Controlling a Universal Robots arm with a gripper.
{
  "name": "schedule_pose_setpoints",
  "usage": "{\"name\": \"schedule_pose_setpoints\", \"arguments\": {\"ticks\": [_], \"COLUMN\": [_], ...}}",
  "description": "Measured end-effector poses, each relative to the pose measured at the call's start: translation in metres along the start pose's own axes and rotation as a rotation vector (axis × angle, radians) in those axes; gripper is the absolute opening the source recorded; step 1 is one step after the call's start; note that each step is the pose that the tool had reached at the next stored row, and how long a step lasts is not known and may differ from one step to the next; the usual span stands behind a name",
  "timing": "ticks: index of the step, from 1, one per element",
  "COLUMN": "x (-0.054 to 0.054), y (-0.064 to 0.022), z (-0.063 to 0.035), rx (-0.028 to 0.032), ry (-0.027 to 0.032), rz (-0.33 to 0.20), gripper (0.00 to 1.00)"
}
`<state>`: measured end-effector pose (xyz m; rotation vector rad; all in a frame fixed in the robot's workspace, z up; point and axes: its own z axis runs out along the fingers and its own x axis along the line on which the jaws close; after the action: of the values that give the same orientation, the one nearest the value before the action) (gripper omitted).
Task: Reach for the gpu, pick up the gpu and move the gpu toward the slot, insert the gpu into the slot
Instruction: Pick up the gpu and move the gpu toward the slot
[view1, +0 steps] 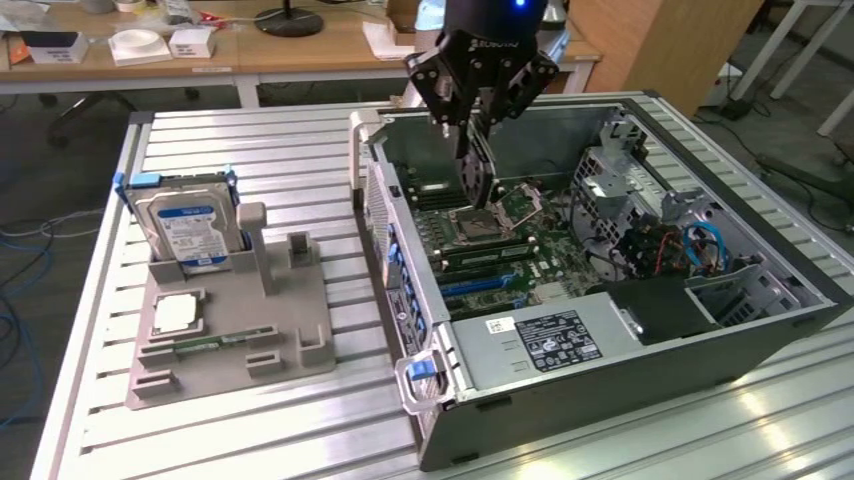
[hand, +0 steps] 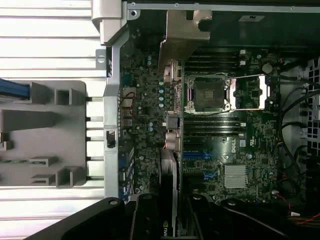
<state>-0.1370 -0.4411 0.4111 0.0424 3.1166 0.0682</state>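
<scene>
My gripper (view1: 469, 122) hangs over the open computer case (view1: 747, 330) and is shut on the gpu (view1: 475, 168), a dark flat card held upright above the motherboard (view1: 514, 250). In the wrist view the gpu (hand: 170, 150) shows edge-on between my two fingers (hand: 145, 215), with its silver bracket (hand: 182, 35) at the far end. The card's lower edge is above the processor socket (view1: 481, 222), clear of the board. The blue slot (view1: 478, 284) lies on the board nearer the case front; in the wrist view the slot (hand: 201, 155) is beside the card, not under it.
A grey fixture (view1: 267, 320) at the exterior view's left holds a blue-labelled hard drive (view1: 194, 225), a processor chip (view1: 176, 312) and a green memory stick (view1: 214, 343). Inside the case, a drive cage (view1: 627, 200), cables (view1: 701, 245) and a power supply (view1: 561, 335) crowd the board.
</scene>
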Motion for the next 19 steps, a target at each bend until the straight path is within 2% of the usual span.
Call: {"name": "schedule_pose_setpoints", "arguments": {"ticks": [7,15,19], "x": [-0.022,-0.043,-0.05], "y": [0.0006,0.0011,0.0013], "z": [0.0005,0.0011,0.0012], "rx": [0.0,0.0001,0.0001], "ry": [0.0005,0.0051,0.0056], "rz": [0.0,0.0,0.0], "gripper": [0.27,0.27,0.27]}}
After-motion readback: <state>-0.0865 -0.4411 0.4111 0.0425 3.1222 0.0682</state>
